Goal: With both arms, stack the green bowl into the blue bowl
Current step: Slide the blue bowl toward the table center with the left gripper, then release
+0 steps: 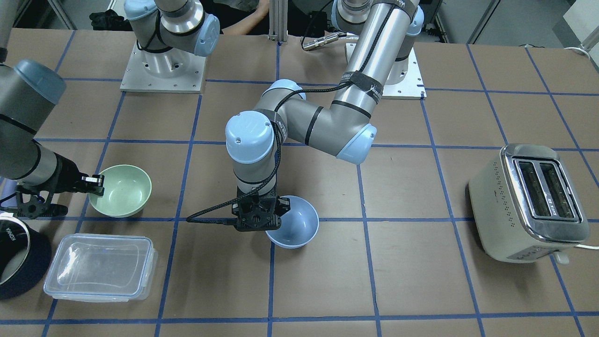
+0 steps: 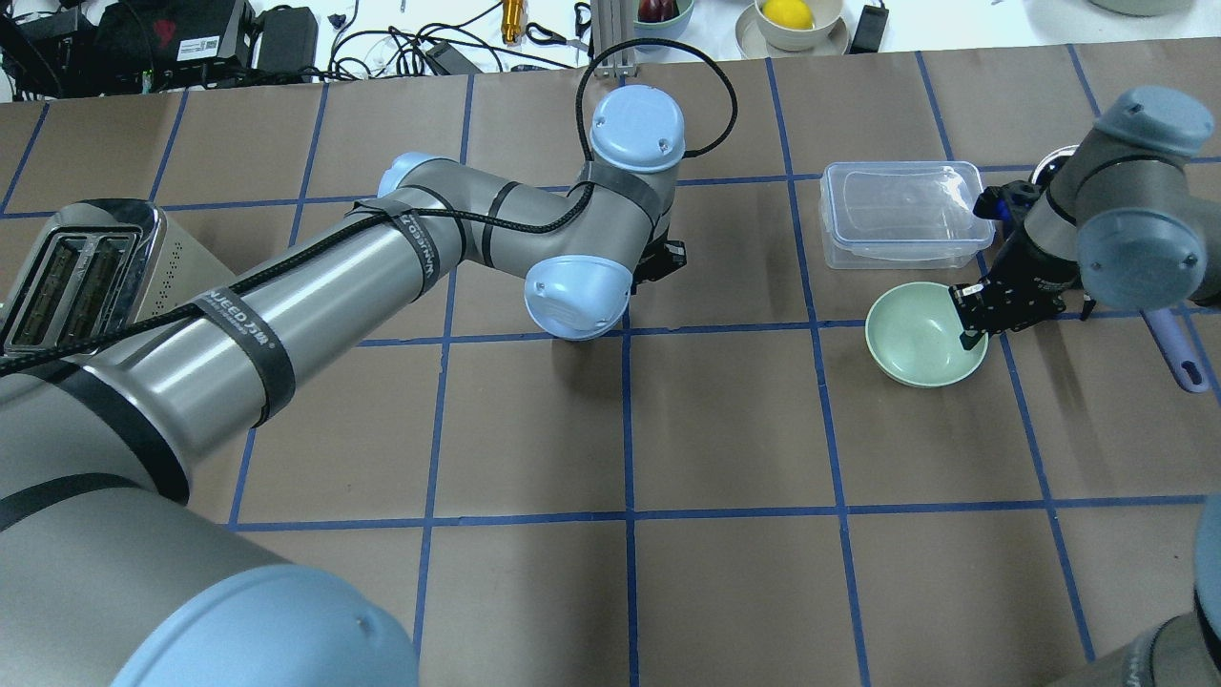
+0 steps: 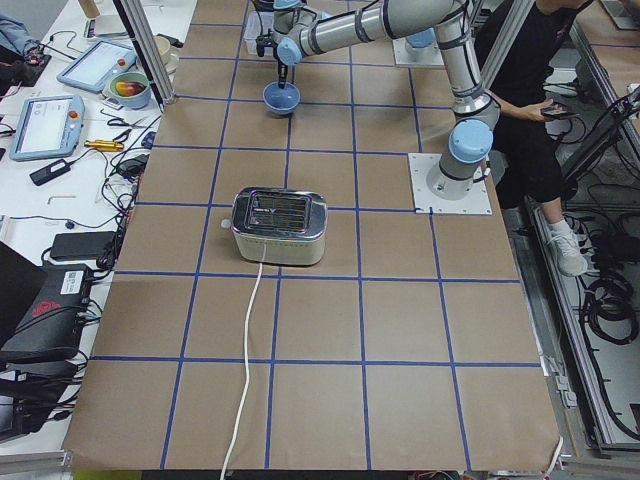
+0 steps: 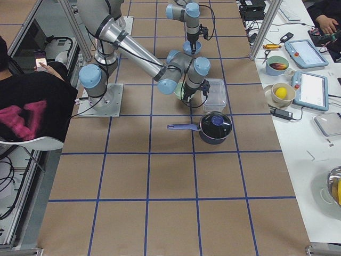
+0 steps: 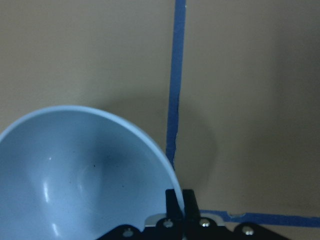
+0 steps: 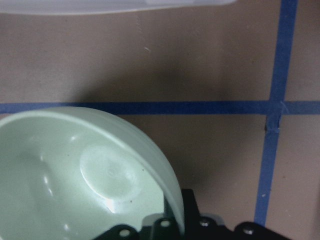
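- The left claw (image 5: 179, 201) is clamped on the rim of the blue bowl (image 1: 297, 224), one finger inside and one outside. It grips only a thin edge, and the bowl hangs tilted near the middle of the table (image 1: 421, 281). I judge that a quick move could make the bowl swivel in the pinch or slip out.
- The right claw (image 1: 96, 184) is clamped the same way on the rim of the green bowl (image 1: 124, 192), which is well apart from the blue one on the robot's right. It is the same weak hold, and I cannot tell whether this bowl is clear of the table. Dragging it could twist it loose.
- Both bowls are held by their rims, so when they are nested a finger could get trapped between the two walls. A tilted blue bowl could also let the green one seat crooked.
- The clear container (image 1: 100, 267) is just beside the green bowl and the dark saucepan (image 1: 14, 262) is near the right wrist. A low swing could knock either one.
- The left arm's elbow hangs over the centre, so the arms could clash as they come together.
- The toaster (image 1: 529, 201) stands well away and poses little risk.
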Tool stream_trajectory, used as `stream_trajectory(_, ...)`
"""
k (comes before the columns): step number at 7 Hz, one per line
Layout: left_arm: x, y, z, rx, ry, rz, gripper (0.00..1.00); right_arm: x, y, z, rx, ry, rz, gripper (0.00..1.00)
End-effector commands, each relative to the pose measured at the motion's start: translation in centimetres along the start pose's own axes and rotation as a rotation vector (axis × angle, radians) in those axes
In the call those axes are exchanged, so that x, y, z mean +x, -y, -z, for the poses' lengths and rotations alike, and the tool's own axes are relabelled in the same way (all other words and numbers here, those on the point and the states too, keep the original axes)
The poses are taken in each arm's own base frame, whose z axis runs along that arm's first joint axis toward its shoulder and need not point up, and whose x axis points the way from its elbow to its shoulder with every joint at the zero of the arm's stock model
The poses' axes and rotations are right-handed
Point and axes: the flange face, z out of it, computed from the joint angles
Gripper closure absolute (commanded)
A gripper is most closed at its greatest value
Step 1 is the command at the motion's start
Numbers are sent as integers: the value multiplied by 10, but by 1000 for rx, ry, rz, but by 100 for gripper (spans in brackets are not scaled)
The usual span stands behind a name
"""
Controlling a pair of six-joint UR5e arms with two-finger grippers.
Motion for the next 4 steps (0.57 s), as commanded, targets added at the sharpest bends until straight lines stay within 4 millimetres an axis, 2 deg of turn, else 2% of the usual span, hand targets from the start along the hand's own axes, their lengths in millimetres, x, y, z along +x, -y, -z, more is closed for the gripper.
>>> stream_trajectory(1, 10, -3, 2, 4, -9, 8, 89, -5, 7, 25, -4, 62, 3, 100)
stream_trajectory(2, 11, -7, -2, -3, -5, 13, 1, -10, 8, 27, 1, 80, 8, 100)
stream_trajectory(3, -4, 8, 32, 18, -63, 11, 0, -18, 9, 27, 3, 92, 20, 100)
stream_trajectory(4, -51, 39, 67, 52, -117, 3, 0, -39, 11, 26, 14, 124, 42, 100)
